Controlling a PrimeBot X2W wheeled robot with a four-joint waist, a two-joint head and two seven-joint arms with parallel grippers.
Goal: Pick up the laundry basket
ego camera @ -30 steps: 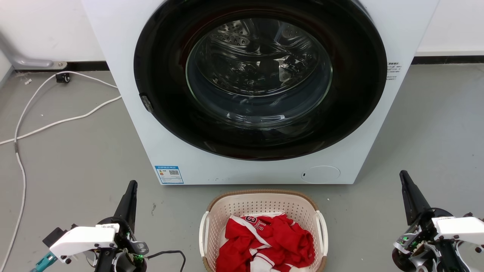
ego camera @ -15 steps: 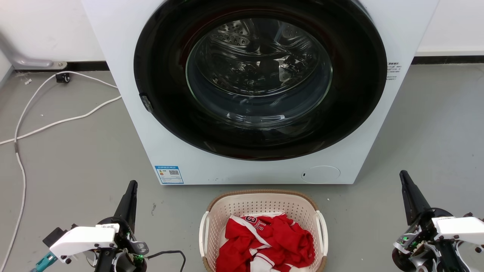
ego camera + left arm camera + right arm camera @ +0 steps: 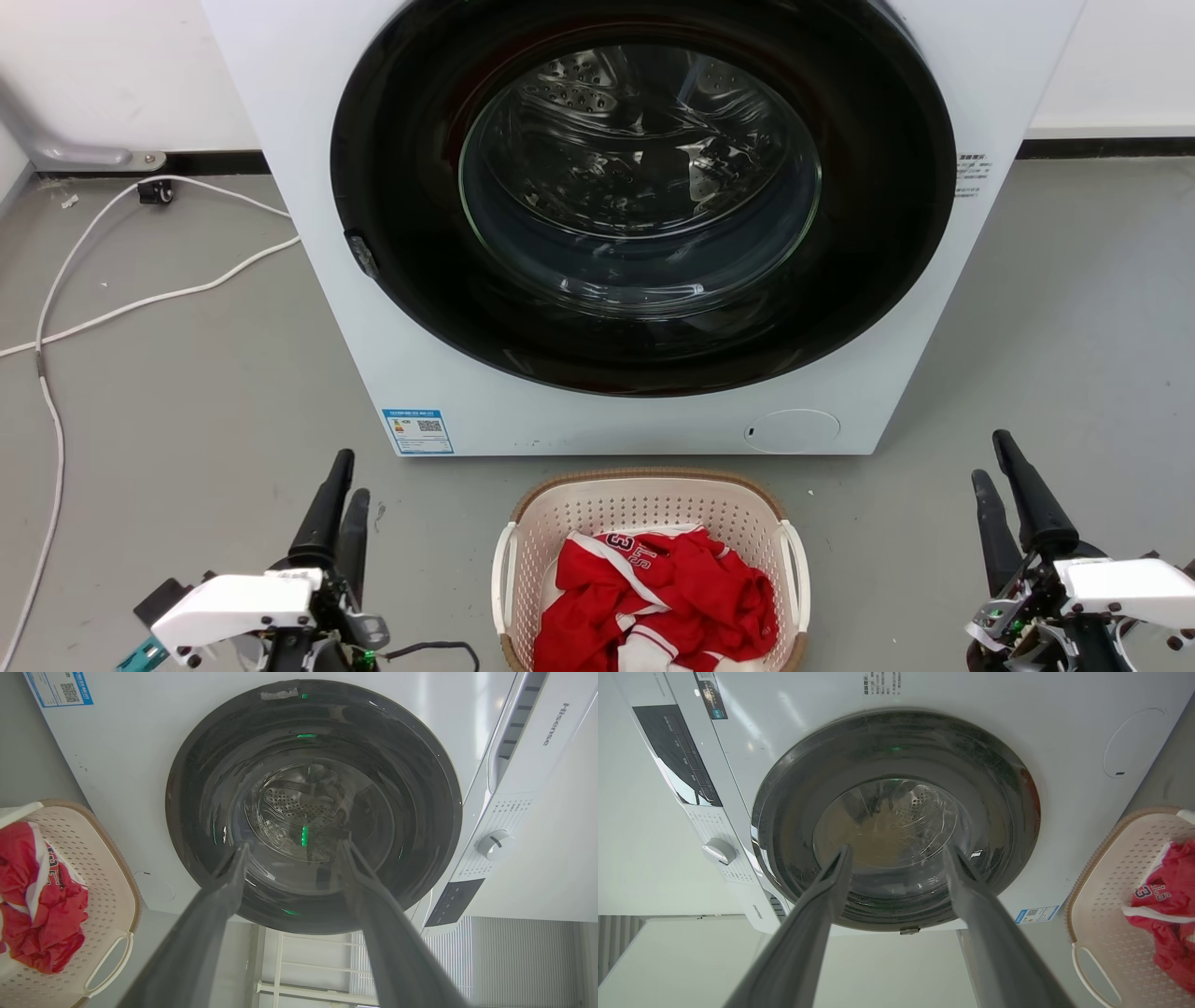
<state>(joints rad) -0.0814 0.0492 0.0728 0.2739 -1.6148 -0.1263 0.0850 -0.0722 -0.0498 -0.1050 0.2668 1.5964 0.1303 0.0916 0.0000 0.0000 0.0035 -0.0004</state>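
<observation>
Since it is thin perforated plastic with only one crumpled red garment (image 3: 653, 597) inside, the laundry basket (image 3: 653, 509) should be light and fairly stiff, though its walls may flex if squeezed. The two white side handles look like the sound holds, one for each gripper, so that it rises level.

From the head view the basket sits on the floor just in front of the washer (image 3: 644, 215), centred below the door. The left gripper (image 3: 350, 476) is held up before the washer's left front corner and the right gripper (image 3: 990, 457) before its right corner. Both are well apart from the basket, each with its two fingers parted and nothing between them.

Along the left wrist view, the left gripper (image 3: 294, 844) points at the washer door with its fingers clearly spread, empty and touching nothing. The basket (image 3: 93, 858) lies off to one side below the washer's front, both handles (image 3: 107, 966) in sight.

Along the right wrist view, the right gripper (image 3: 897, 849) is likewise spread wide and empty, aimed at the door. The basket (image 3: 1111, 882) is at the washer's foot to the side, its near handle (image 3: 1092, 970) free.
</observation>
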